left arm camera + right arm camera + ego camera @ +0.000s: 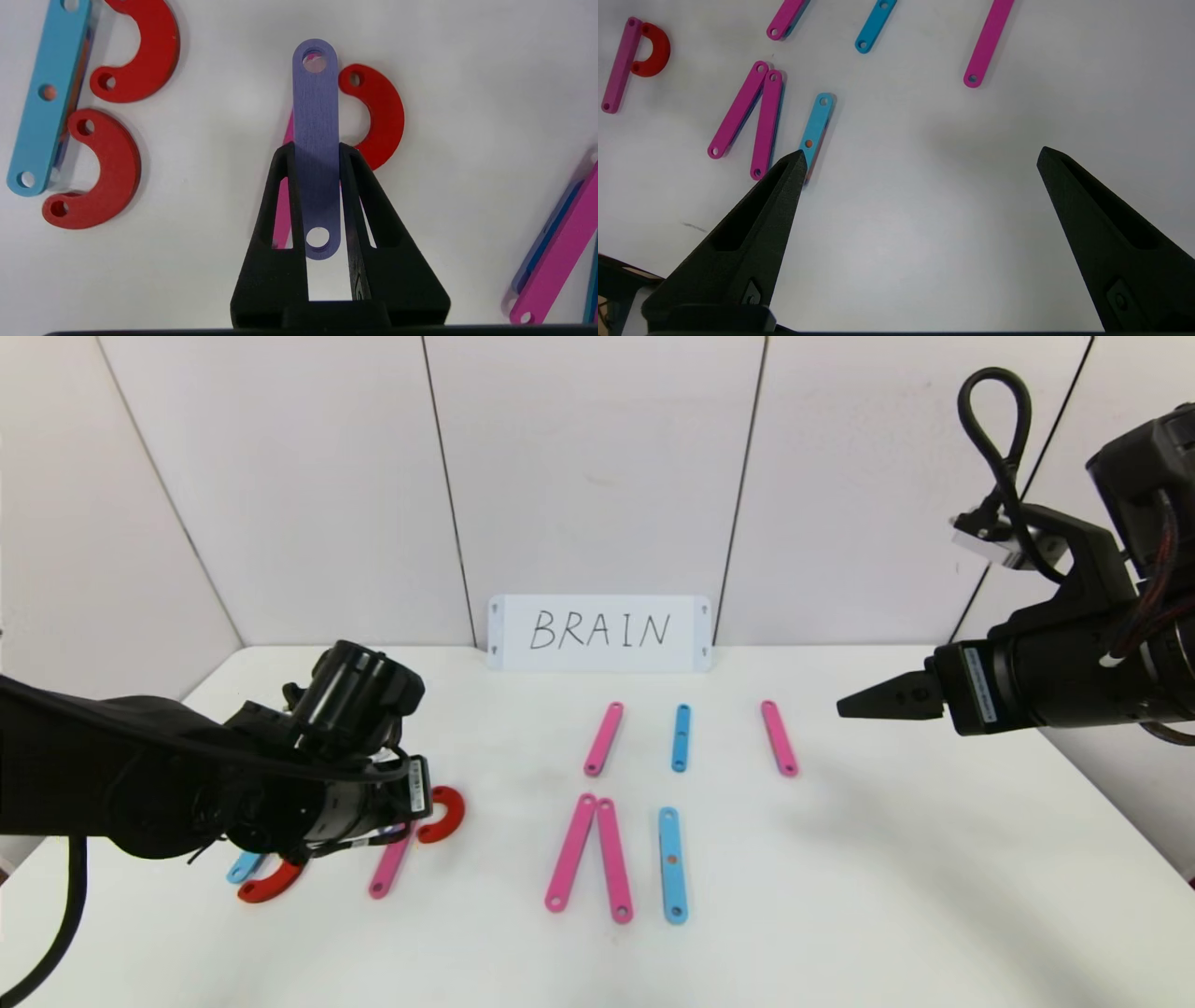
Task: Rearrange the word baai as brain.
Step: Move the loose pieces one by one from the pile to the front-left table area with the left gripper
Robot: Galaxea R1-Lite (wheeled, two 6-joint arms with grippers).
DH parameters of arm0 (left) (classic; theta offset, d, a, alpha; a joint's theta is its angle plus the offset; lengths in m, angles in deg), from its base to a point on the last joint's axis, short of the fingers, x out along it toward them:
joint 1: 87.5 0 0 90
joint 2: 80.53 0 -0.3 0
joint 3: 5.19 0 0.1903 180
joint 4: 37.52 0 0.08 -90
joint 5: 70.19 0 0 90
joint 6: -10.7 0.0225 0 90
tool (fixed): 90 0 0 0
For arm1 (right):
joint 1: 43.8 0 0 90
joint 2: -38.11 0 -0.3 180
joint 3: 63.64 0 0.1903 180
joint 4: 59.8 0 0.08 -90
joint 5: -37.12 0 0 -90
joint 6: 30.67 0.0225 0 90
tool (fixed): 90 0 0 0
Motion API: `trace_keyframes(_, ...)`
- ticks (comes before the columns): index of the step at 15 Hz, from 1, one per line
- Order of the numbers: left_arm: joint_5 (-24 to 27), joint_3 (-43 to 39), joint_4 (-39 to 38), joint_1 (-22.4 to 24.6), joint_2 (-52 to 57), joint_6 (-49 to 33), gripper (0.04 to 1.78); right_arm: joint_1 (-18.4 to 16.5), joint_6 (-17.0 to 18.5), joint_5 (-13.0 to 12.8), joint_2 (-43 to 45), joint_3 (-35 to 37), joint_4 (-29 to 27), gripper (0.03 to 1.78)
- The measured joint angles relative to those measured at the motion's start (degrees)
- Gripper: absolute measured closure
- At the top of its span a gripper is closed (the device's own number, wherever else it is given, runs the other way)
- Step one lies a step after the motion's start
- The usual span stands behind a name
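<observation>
Landmark for all entries: the white card (599,633) handwritten BRAIN, standing at the far edge of the white table (840,896) against the wall panels.

Nearest row, well in front of the card:
- Blue strip (245,866) with two red C-curves, one (271,887) showing below the left arm; in the left wrist view the strip (46,93) lies with both curves (140,51) (98,172) just beside it, forming a B. Far left of the card.
- Pink strip (390,868) with a third red C-curve (444,814) just beside its far end. Left of the card.
- Left gripper (317,154), low over this pink strip and curve, fingers (289,186) clenched on a short purple strip (316,140); the strip sticks out past the fingertips and overlaps the pink strip seen beneath it. It is held clear of the table.
- Two pink strips (571,851) (614,861), meeting at their far ends and spreading apart toward the viewer. Directly in front of the card.
- Blue strip (673,864), just right of that pair, lying alone.

Middle row, nearer the card:
- Pink strip (604,738), blue strip (681,737), pink strip (779,737), each apart from the others, in front of the card's middle and right part.

Raised, right of the card:
- Right gripper (920,158), held above bare table, fingers (1087,224) spread wide and holding nothing
</observation>
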Motion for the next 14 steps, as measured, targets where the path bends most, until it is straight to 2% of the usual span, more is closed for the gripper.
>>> trace_keyframes(4, -3.1, -1.2, 0.1, -4.6, -0.9, -5.3, 1.55, 0.0, 0.0, 0.0, 0.1, 0.0, 0.0, 0.08)
trace_keyframes(8, -7.2, -1.3, 1.9, -7.2, -3.1, -11.5, 1.55, 0.0, -0.1, 0.0, 0.1, 0.0, 0.0, 0.08)
trace_keyframes(14, -8.0, -1.4, 5.7, -11.3, -4.5, -18.4, 1.55, 0.1, -0.1, 0.0, 0.0, 0.0, 0.0, 0.08)
